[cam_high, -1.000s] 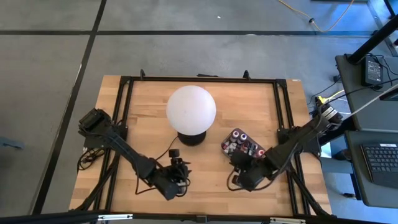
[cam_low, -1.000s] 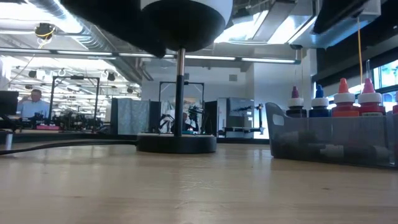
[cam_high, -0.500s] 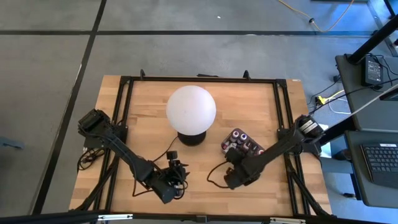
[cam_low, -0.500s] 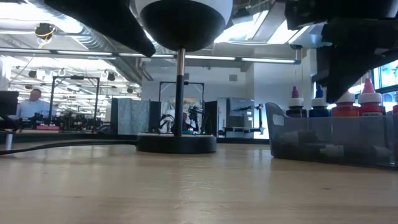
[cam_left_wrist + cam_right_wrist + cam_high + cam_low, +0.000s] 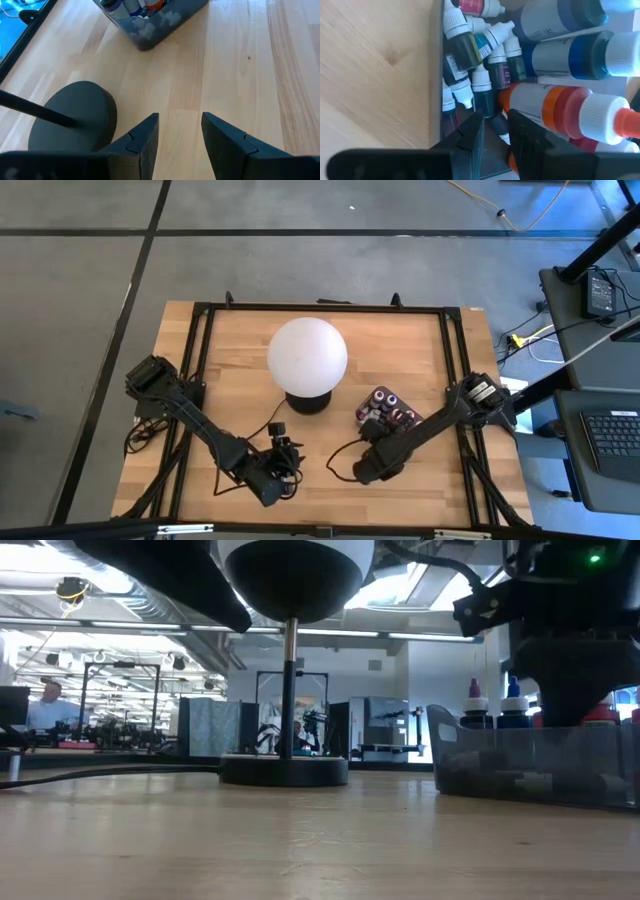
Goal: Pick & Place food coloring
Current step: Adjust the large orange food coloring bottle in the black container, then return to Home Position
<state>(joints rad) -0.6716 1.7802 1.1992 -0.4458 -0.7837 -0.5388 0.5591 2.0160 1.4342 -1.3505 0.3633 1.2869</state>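
From above, a wooden bench (image 5: 420,350) was seen carrying a white globe lamp (image 5: 307,354) at its middle and a dark tray (image 5: 390,412) of food coloring (image 5: 385,402) just to the lamp's right. The right end effector (image 5: 368,432) was poised at the tray's near-left corner, while the left end effector (image 5: 288,452) waited well apart, in front of the lamp base. The right arm was plainly the nearer one.

At bench height, the tray (image 5: 530,770) stood on the right with bottle tips (image 5: 474,692) rising above its rim; the right arm's dark bulk was hung directly over it.

In the left wrist view, the left end effector (image 5: 180,131) was shown released and empty, its fingers (image 5: 145,137) parted over bare wood, the tray (image 5: 170,20) far ahead.

In the right wrist view, the right end effector (image 5: 492,131) was seen nearly clenched, with only a narrow slot between its fingers (image 5: 470,135). The small bottles (image 5: 480,70) lay heaped straight ahead of the tips, long axes mostly pointing away from them, beside larger bottles (image 5: 560,110). Nothing appeared to be grasped, though the slot was partly hidden. The fingers would likely need to be spread before any bottle could be taken.
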